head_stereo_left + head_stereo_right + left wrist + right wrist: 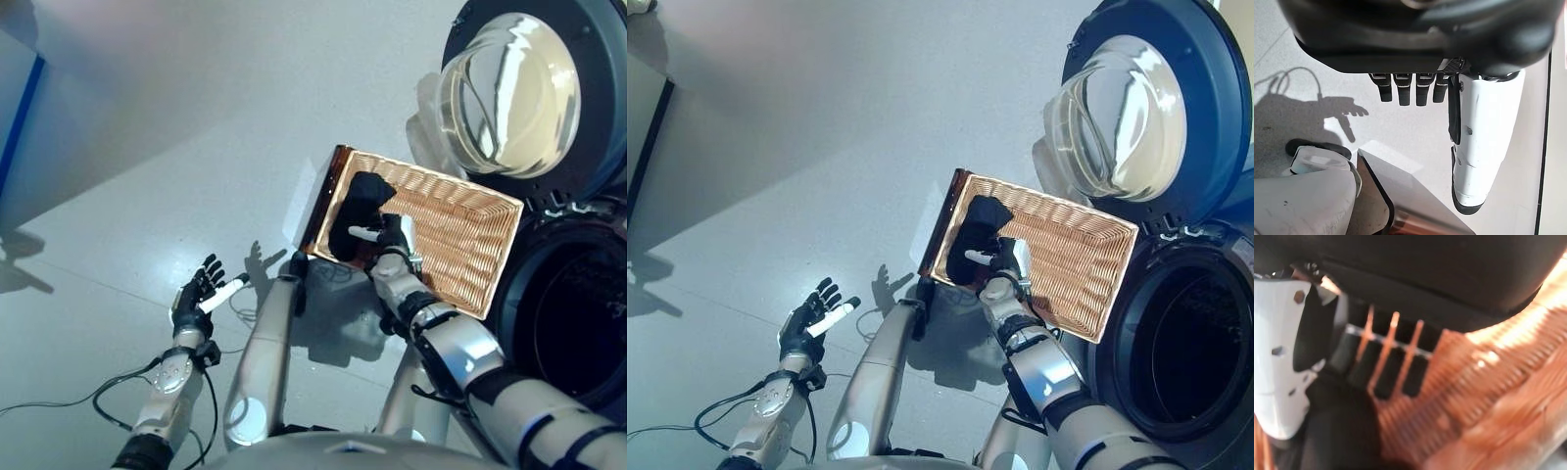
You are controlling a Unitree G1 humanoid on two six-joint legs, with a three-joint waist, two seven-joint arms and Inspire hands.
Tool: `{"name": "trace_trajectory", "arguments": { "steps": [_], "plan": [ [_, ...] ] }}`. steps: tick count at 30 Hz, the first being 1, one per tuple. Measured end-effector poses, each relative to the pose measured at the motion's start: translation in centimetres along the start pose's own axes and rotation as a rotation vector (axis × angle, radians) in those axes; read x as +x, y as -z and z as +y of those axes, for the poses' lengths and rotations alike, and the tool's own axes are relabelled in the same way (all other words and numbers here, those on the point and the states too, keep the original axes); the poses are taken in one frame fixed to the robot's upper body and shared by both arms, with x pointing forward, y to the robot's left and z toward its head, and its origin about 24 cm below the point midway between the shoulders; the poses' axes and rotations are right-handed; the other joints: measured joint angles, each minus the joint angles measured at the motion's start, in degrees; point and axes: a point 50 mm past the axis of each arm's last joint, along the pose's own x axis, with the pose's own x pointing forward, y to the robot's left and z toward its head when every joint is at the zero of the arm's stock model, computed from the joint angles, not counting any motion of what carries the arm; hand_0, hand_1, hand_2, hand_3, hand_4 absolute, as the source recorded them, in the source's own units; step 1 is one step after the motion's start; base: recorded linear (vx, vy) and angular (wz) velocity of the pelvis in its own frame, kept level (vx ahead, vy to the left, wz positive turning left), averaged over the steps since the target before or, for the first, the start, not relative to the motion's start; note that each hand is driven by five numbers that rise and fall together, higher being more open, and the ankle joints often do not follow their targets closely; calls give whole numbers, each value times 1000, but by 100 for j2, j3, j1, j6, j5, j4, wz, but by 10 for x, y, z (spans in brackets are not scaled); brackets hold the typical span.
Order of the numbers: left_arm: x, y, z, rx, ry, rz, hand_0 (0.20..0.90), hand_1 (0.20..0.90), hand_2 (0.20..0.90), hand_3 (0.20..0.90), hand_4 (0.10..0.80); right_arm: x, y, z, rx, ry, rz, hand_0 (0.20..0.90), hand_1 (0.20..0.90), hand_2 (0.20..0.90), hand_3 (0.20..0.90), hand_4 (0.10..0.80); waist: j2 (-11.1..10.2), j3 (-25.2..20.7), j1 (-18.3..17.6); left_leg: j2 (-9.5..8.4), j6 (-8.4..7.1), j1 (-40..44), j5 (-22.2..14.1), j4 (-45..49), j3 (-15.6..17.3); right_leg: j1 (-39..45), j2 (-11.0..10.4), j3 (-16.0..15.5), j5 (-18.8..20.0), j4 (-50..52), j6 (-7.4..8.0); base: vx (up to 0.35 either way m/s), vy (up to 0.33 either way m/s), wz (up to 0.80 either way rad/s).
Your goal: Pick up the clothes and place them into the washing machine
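A black cloth [364, 201] lies bunched in the left end of a wicker basket [460, 225] on a dark brown stand. My right hand [395, 238] reaches into the basket right beside the cloth, its white-covered thumb [364, 233] lying across the cloth's lower part. In the right wrist view its fingers [1386, 357] stretch straight down to the basket's weave [1488, 396], with the cloth [1342, 431] by the thumb [1278, 357]. My left hand [196, 294] hovers open above the bare floor at the lower left and holds nothing.
The washing machine stands at the right, its round glass door [509, 98] swung open above the dark drum opening [578, 313]. The basket sits just left of the drum. A blue-edged panel [20, 108] stands at the far left.
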Motion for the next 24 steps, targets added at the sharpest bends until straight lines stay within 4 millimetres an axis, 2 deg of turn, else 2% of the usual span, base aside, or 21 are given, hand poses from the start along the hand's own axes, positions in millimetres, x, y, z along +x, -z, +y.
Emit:
{"name": "trace_trajectory", "arguments": {
  "steps": [3,15,24],
  "plan": [
    [0,0,0,0,0,-1,900,900,900,900,800,-3,1,7,7,-17,5,200,200,200,200,300,1,0,-5,-4,-29,-27,-87,168,-8,0,-22,11,-100,138,-20,0,0,0],
    [1,-1,-1,0,0,-5,900,900,900,900,800,-4,3,8,29,-17,16,200,200,200,200,300,1,0,-21,4,-44,-98,-208,366,-59,-13,-42,-14,-211,287,-16,2,1,1],
    [2,-2,-1,-1,0,-8,900,900,900,900,800,-6,19,0,359,21,105,200,200,200,200,300,-11,-6,-114,7,-23,-86,-222,349,-47,-5,-42,1,-209,244,-17,16,-6,0]
  ]
}}
